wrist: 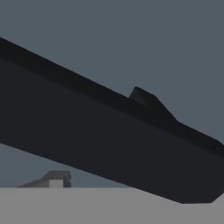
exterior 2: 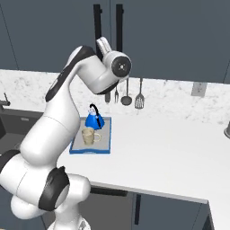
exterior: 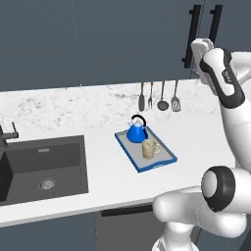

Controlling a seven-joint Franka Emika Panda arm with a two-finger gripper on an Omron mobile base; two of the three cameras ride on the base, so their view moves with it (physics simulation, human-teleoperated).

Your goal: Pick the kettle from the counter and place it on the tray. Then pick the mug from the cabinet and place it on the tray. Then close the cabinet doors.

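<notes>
The blue kettle [exterior: 136,132] [exterior 2: 94,120] and the tan mug [exterior: 149,148] [exterior 2: 89,135] both stand on the blue-rimmed tray [exterior: 126,151] [exterior 2: 90,152] on the counter [exterior: 59,112]. The two cabinet doors [exterior: 122,39] [exterior 2: 170,40] lie flush, their black bar handles [exterior: 193,34] [exterior 2: 97,27] side by side. My gripper [exterior: 197,49] [exterior 2: 102,42] is raised against the left handle. In the hand view that handle [wrist: 109,135] crosses very close and slanted, with one fingertip [wrist: 56,178] far out to the side, so the jaws stand wide. The cabinet's inside is hidden.
A dark sink [exterior: 44,166] with a faucet [exterior: 7,135] is set in the counter at the left. Several utensils [exterior: 159,98] [exterior 2: 128,96] hang on the back wall behind the tray. A wall outlet [exterior 2: 197,89] is at the right.
</notes>
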